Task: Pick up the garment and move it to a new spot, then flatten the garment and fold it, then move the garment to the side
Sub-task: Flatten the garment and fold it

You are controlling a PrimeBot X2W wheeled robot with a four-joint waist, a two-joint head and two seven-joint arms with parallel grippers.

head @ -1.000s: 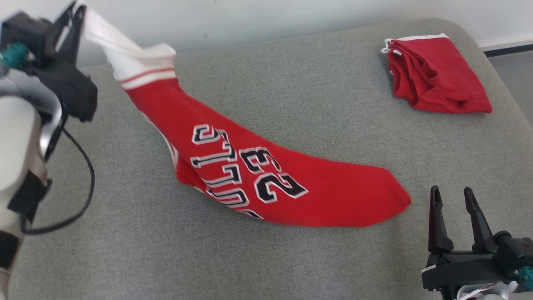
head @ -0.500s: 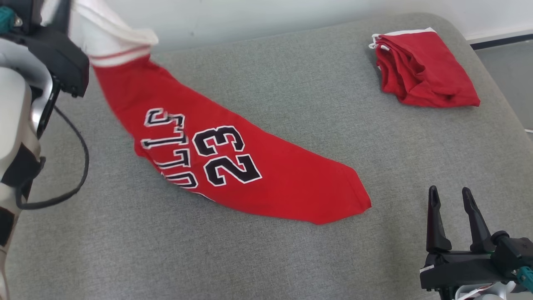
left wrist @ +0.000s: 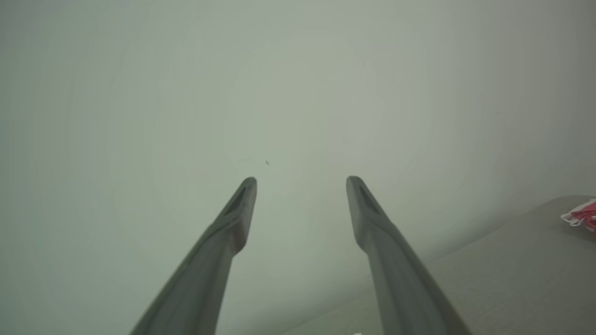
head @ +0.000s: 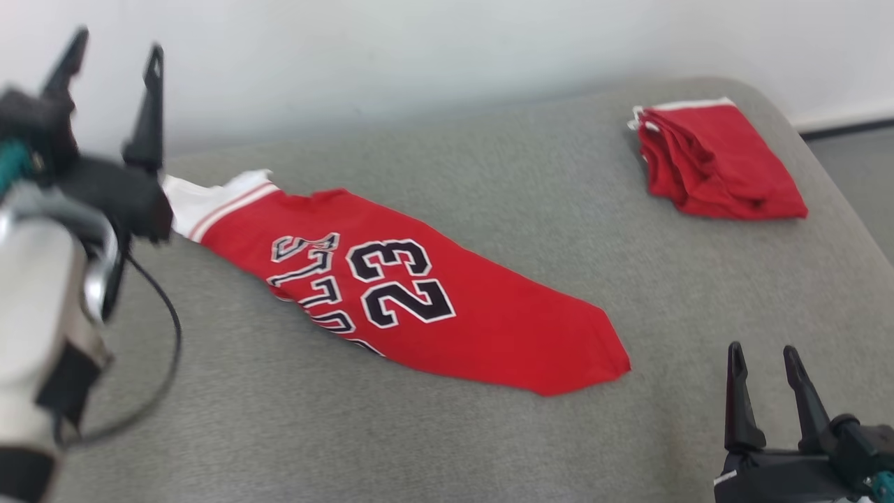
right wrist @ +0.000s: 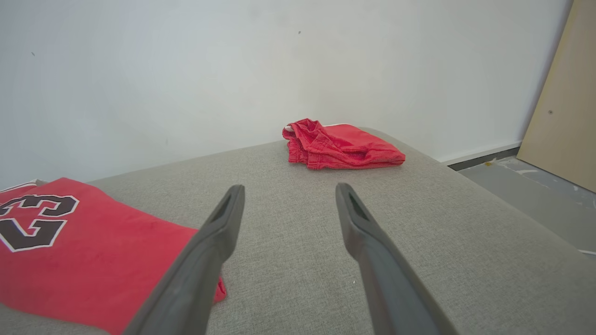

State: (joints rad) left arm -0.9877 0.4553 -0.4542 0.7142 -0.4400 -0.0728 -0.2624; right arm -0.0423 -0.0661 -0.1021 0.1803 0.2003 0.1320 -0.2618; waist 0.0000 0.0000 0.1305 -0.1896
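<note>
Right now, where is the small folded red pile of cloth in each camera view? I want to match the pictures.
Head view: folded red pile upper right, near the grey cushion's far right corner.
Left wrist view: a sliver of it at the right edge, below the middle.
Right wrist view: centre, just above the right hand.
Shared landmark: the grey cushion meeting the pale wall.
</note>
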